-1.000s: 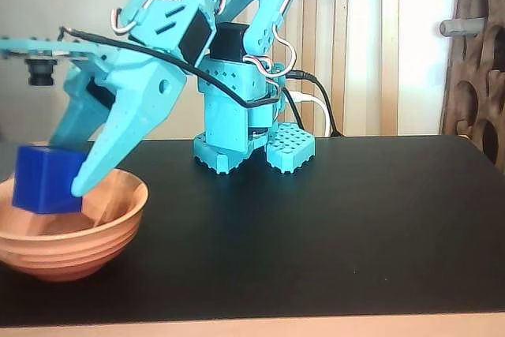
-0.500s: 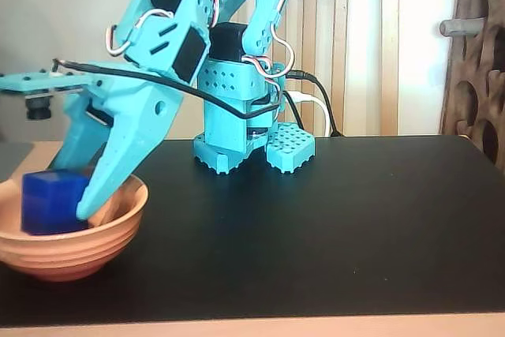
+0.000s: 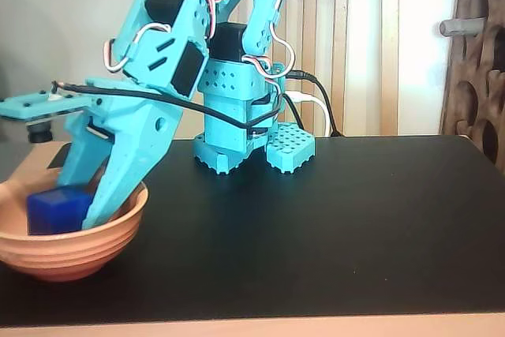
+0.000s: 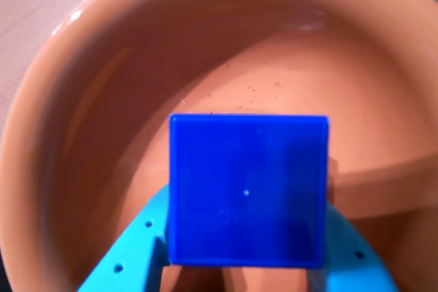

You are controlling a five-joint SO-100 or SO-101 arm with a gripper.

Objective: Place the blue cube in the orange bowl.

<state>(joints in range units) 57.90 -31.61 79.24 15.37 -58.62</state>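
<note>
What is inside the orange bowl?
The blue cube sits inside the orange bowl, clamped by the gripper. The cube hides the bowl floor under it.

Home — slatted radiator (image 3: 347, 45), table (image 3: 355, 226).

The orange bowl (image 3: 75, 249) runs off the fixed view's left edge, its wall hiding the blue cube's (image 3: 57, 209) lower half. In the wrist view, the cube covers the end effector's (image 4: 243, 275) fingertips completely.
</note>
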